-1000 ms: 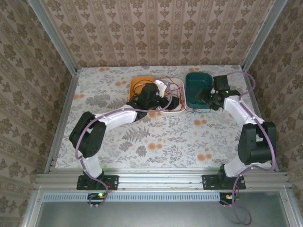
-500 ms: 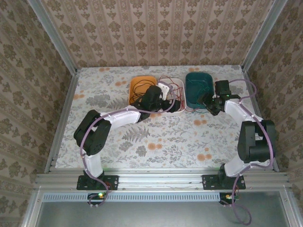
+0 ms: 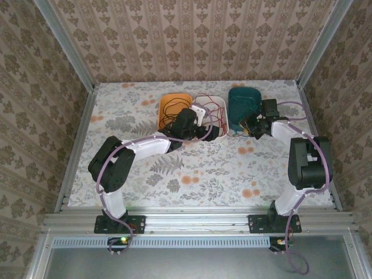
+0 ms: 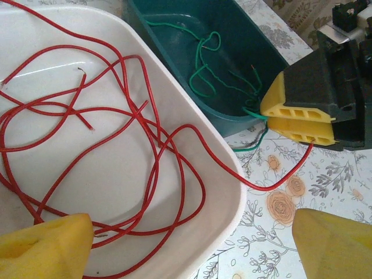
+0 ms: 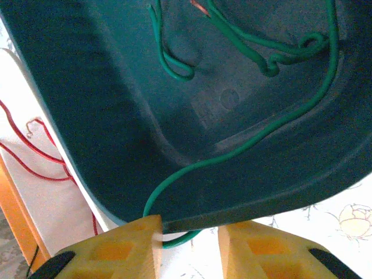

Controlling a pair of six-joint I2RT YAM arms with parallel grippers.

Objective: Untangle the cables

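top external view: flowered table [image 3: 192,168] with three trays in a row at the far side, orange tray [image 3: 170,103], white tray [image 4: 110,186], teal tray [image 5: 116,116]. both arms reach in to them.

left gripper [image 4: 192,247] hovers over the white tray's near corner, pads wide apart, nothing held. right gripper [image 5: 187,232] sits at the teal tray's near rim, pads close with a narrow gap. the green cable [image 5: 273,125] runs between them, can't tell if it's pinched.

green cable is mostly inside the teal tray, with one loop spilled over the rim. red cable [image 4: 152,125] is piled in the white tray, one end trailing over the rim onto the table, just beside the right gripper.

step looks like tucking the green tail in: close right on the loop just outside the rim, lift it clear over the wall, and lay it inside. keep off the red end so it isn't dragged along.
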